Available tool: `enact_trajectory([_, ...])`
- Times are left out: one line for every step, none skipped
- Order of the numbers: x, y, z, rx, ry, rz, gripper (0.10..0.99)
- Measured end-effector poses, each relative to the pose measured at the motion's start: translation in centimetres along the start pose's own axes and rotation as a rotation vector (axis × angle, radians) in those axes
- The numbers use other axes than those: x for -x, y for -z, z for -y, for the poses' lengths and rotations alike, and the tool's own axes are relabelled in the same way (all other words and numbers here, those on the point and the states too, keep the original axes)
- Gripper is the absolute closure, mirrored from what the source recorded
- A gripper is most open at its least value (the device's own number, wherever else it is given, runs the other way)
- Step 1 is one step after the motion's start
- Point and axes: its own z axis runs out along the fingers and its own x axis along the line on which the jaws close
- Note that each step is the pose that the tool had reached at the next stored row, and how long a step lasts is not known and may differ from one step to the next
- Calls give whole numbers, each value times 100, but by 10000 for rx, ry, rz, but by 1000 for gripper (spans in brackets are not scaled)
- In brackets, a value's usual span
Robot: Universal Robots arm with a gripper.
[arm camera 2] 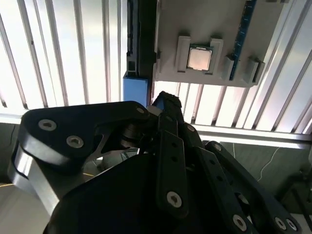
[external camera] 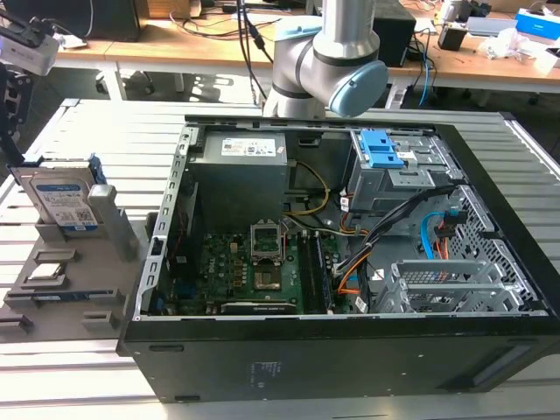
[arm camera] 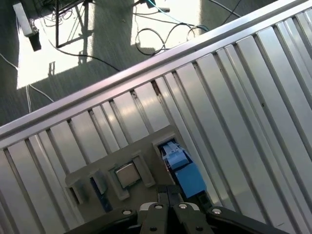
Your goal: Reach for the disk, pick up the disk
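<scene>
The disk [external camera: 57, 197] is silver-grey with a white-and-blue label, its stand [external camera: 103, 223] grey, the computer case [external camera: 306, 367] black.

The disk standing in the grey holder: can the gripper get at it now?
Probably yes. The gripper hangs just above the grey holder, close to the upright disk, and nothing lies between them, though the jaws look shut.
</scene>
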Motion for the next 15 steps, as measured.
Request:
enact_trajectory([0, 0, 0, 0, 154, -6, 980])
enact_trajectory([0, 0, 0, -1, 265, -10, 980])
enact_trajectory([0, 0, 0, 0, 425, -16, 980])
enact_trajectory([0, 0, 0, 0, 596, -23, 980])
enact_trajectory([0, 0, 0, 0, 714, -27, 980])
enact_trajectory([0, 0, 0, -1, 811, -31, 980])
enact_trajectory([0, 0, 0, -1, 958, -36, 980])
enact_trajectory([0, 0, 0, -1, 1073, -41, 980])
enact_trajectory([0, 0, 0, -1, 1300, -49, 980])
enact_trajectory([0, 0, 0, -1, 1402, -53, 980])
enact_trajectory([0, 0, 0, 0, 1588, -61, 980])
enact_trajectory([0, 0, 0, -1, 1722, -66, 980])
enact_trajectory([0, 0, 0, -1, 1837, -70, 980])
enact_trajectory([0, 0, 0, -1, 1992, -76, 980])
enact_trajectory([0, 0, 0, -1, 2097, -80, 980])
